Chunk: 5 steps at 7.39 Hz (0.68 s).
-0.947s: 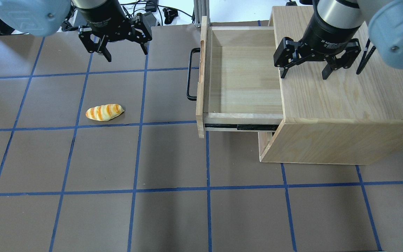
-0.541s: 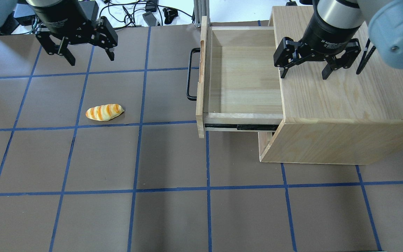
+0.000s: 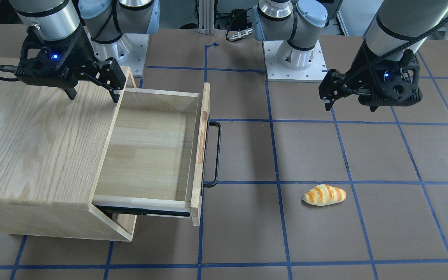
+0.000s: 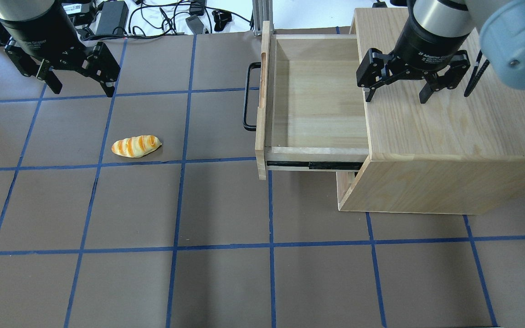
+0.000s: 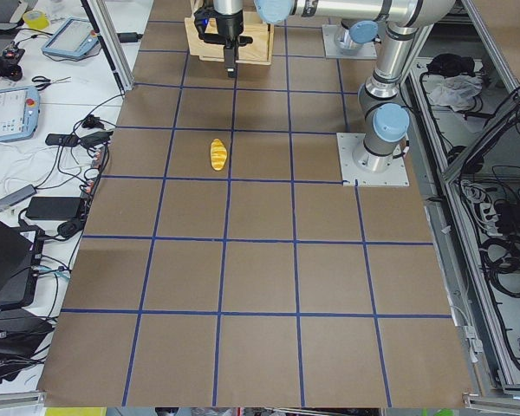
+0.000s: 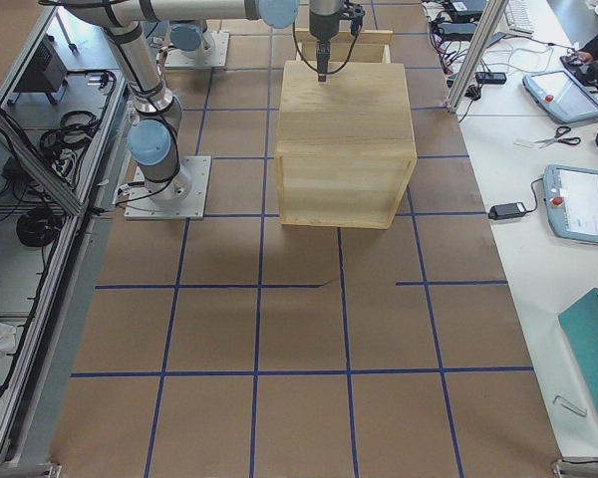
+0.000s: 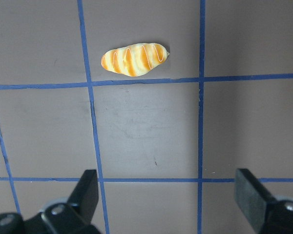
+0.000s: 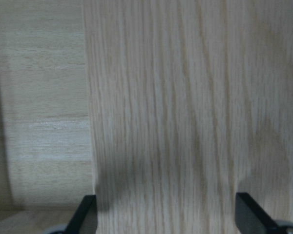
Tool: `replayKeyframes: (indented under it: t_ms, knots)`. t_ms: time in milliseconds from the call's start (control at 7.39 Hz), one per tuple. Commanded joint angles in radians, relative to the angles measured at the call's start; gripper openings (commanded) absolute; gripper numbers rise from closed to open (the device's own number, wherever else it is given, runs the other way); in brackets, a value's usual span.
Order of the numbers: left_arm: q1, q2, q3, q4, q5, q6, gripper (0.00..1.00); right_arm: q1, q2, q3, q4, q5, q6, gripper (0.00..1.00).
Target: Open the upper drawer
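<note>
Upper drawer: one, the upper drawer [image 4: 317, 100] stands pulled well out of the cabinet toward the desk's middle, its light wood floor bare.
Handle: one black bar handle [image 4: 246, 95] on the drawer front, with no tool touching it.
Slot: one routed slot [image 3: 201, 136] in the top edge of the drawer front, just behind the handle.
Slide rail: one black slide rail [image 4: 331, 165] shows along the drawer's exposed side.
Cabinet: one light-oak cabinet [image 4: 449, 136] on the robot's right half of the desk.
Lower front: one lower front [image 4: 344, 184], seen only as a sliver under the drawer and set back inside the cabinet.
Tools: two.
Left tool: the left tool [image 4: 82, 89] hangs over bare desk on the robot's left, well apart from the drawer; its fingers [image 7: 88, 195] are spread wide and hold nothing.
Right tool: the right tool [image 4: 397, 98] hovers over the cabinet top near the edge above the drawer opening, its fingers [image 8: 85, 214] wide apart and empty.
Bread: one striped orange-and-cream bread roll [image 4: 136, 146] lies on the desk between the left tool and the drawer, apart from both.
Desk: one brown desk [image 4: 221, 273] marked into squares by blue tape lines.
</note>
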Motion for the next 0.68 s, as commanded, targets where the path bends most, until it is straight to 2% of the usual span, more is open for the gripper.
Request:
replayKeyframes:
  t_ms: [0, 541]
  knots:
    - [-0.007, 0.014, -0.008, 0.0, -0.079, 0.004, 1.0, 0.0, 0.0, 0.0, 0.0, 0.001, 0.0, 1.0]
    - [-0.007, 0.021, -0.052, 0.046, -0.09, -0.056, 1.0, 0.0, 0.0, 0.0, 0.0, 0.001, 0.0, 1.0]
